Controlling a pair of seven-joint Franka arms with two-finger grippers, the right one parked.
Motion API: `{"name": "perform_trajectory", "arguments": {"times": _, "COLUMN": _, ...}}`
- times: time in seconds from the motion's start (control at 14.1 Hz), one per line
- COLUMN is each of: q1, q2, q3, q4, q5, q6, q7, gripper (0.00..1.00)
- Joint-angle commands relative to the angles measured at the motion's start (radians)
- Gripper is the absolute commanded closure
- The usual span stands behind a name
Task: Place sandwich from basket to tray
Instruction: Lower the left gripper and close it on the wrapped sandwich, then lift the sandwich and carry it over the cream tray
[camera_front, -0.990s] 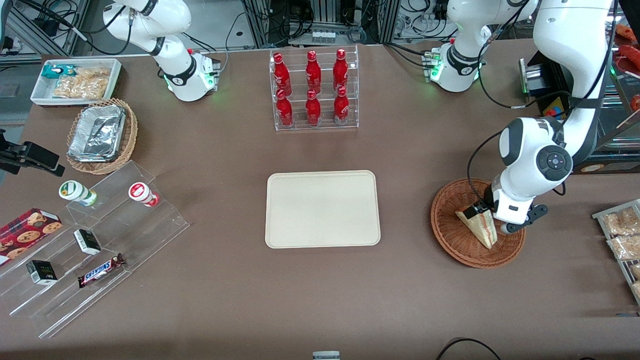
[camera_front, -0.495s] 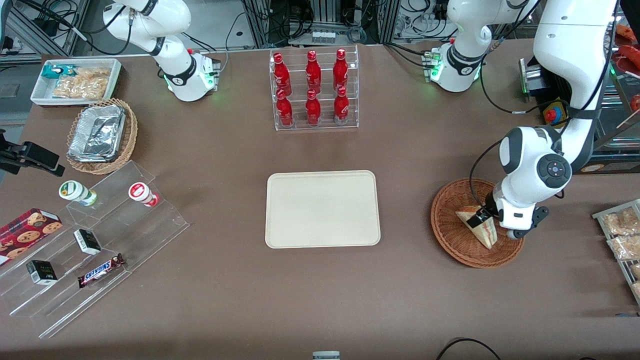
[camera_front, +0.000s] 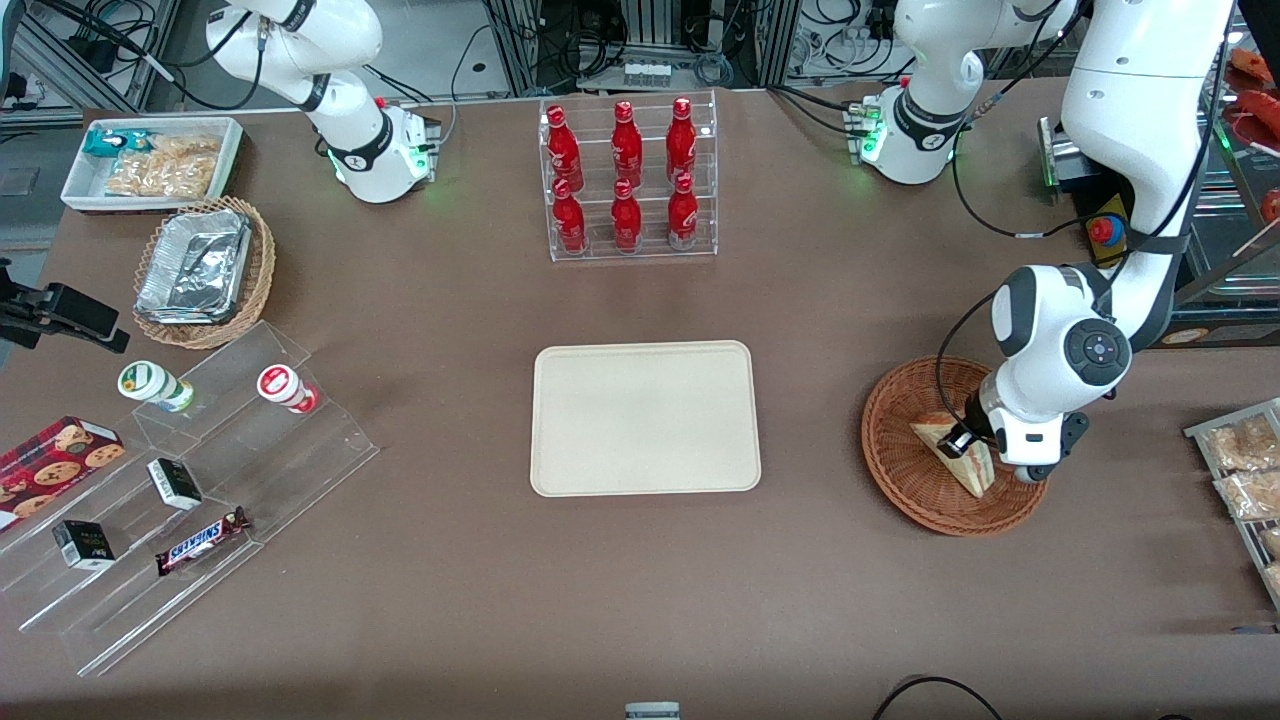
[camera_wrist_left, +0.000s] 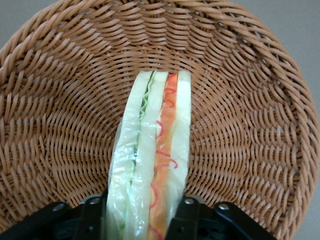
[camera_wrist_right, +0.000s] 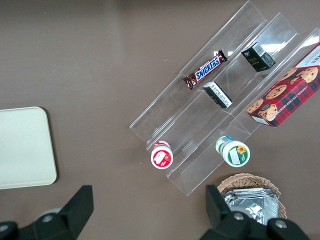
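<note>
The sandwich (camera_front: 950, 452) is a clear-wrapped white wedge with red and green layers. It stands on edge in the reddish-brown round basket (camera_front: 890, 470), toward the working arm's end of the table. My left gripper (camera_front: 975, 445) is down in the basket. In the left wrist view its two black fingers (camera_wrist_left: 92, 215) press against both flat sides of the sandwich (camera_wrist_left: 152, 150), so it is shut on it. The sandwich still rests inside the basket (camera_wrist_left: 60, 100). The cream-beige tray (camera_front: 645, 417) lies flat at the table's middle, with nothing on it.
A clear rack of red bottles (camera_front: 627, 180) stands farther from the front camera than the tray. Snack packs (camera_front: 1245, 465) lie at the working arm's table edge. Toward the parked arm's end are a clear stepped shelf (camera_front: 200, 480), a tan basket with foil containers (camera_front: 200, 270) and a white bin (camera_front: 150, 160).
The left arm's wrist has turned and shifted a little over the basket, and the fingers have settled lower around the sandwich. The sandwich has stayed in the basket.
</note>
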Motion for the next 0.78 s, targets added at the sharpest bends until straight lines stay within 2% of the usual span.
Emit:
{"name": "perform_trajectory", "arguments": {"times": 0.0, "q1": 0.002, "q2": -0.031, "q3": -0.006, "q4": 0.017, "q5": 0.013, "q6": -0.024, "q7": 0.003, "gripper": 0.91}}
{"name": "perform_trajectory", "arguments": {"times": 0.14, "q1": -0.011, "q2": -0.058, "q3": -0.012, "q4": 0.078, "q5": 0.011, "q6": -0.133, "q7": 0.137, "gripper": 0.95}}
{"name": "perform_trajectory", "arguments": {"times": 0.35, "q1": -0.051, "q2": -0.045, "q3": -0.015, "q4": 0.228, "q5": 0.002, "q6": -0.383, "q7": 0.477, "gripper": 0.92}}
{"name": "perform_trajectory", "arguments": {"times": 0.49, "q1": -0.083, "q2": -0.043, "q3": -0.022, "q4": 0.263, "q5": -0.004, "q6": -0.437, "q7": 0.515, "gripper": 0.88}}
{"name": "perform_trajectory", "arguments": {"times": 0.57, "q1": -0.103, "q2": -0.042, "q3": -0.056, "q4": 0.268, "q5": -0.004, "q6": -0.436, "q7": 0.508, "gripper": 0.91}}
{"name": "perform_trajectory", "arguments": {"times": 0.71, "q1": -0.178, "q2": 0.007, "q3": -0.082, "q4": 0.317, "q5": -0.001, "q6": -0.433, "q7": 0.401, "gripper": 0.94}}
